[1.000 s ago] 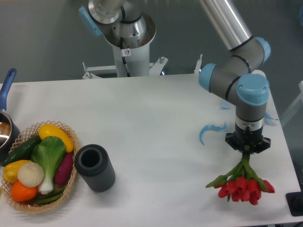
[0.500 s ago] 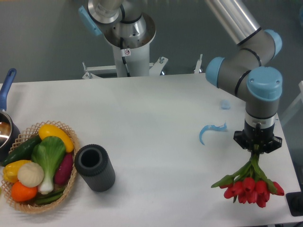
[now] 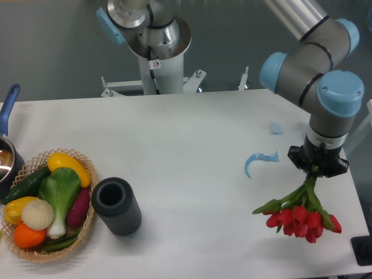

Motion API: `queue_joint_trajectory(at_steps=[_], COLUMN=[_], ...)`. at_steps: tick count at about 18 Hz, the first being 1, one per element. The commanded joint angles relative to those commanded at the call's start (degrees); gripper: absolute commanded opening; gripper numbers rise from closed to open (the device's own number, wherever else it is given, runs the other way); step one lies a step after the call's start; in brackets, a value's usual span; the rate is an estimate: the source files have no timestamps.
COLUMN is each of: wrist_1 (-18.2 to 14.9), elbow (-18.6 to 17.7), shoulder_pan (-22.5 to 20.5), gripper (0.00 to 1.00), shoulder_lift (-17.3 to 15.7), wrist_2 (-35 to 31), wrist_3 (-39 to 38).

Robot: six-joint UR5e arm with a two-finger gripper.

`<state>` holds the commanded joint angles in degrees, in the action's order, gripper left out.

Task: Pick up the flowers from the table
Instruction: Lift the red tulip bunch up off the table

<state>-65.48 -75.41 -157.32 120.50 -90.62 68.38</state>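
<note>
The tulip bunch (image 3: 299,218) is held by its bound stems in the end effector (image 3: 317,168), which is clamped on the stems just below the wrist. The red buds hang downward and slightly toward the camera, over the right front part of the desk (image 3: 186,145). Whether the buds are clear of the surface cannot be told with certainty from this single view; no contact is visible, and the bunch is judged to be lifted. The grasp step is therefore judged complete, and only a further raise to a safe height may be left.

A curled light-blue ribbon strip (image 3: 258,161) lies on the desk just beside the end effector, to the camera's left, apart from the flowers. A small blue fragment (image 3: 276,128) lies farther back. A dark cylindrical holder (image 3: 117,205) and a wicker basket of vegetables (image 3: 88,224) are located well apart at the left, with a pan (image 3: 7,152) at the left edge. No obstruction to a vertical lift is observed
</note>
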Motion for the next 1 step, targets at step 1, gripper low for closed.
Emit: queue_joint_trajectory(at_steps=[1], wrist_1=[0.09], elbow=[-0.17], shoulder_pan=[0.0], gripper=[0.03], shoulder_lift=[-0.09], wrist_2=[-0.09], wrist_3=[0.0])
